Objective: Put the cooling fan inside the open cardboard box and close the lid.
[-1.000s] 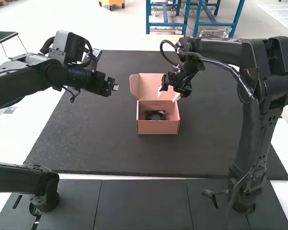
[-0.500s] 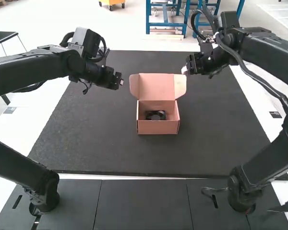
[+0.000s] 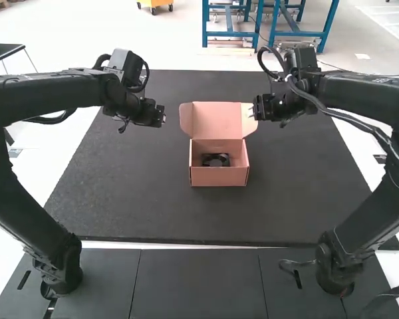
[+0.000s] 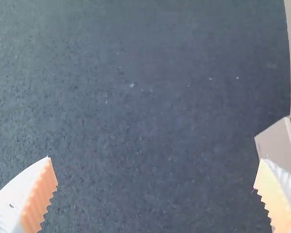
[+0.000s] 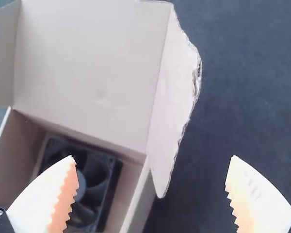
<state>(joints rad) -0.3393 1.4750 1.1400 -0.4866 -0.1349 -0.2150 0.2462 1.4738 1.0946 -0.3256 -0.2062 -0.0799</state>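
**High view.** We are seeing the cardboard box (image 3: 218, 174) sitting on the black mat (image 3: 120, 193). Its lid (image 3: 216, 119) is standing open at the far side, and the cooling fan (image 3: 215, 160) is lying inside the box. The left gripper (image 3: 161, 117) is hovering left of the lid, and the right gripper (image 3: 255, 110) is hovering near the lid's right flap.

**Left wrist view.** We are finding this gripper's orange pads (image 4: 39, 194) standing wide apart and holding nothing, above bare mat, with a box corner beside one finger.

**Right wrist view.** We are finding this gripper likewise spread wide and gripping nothing, above the open box, with the fan showing below the lid.
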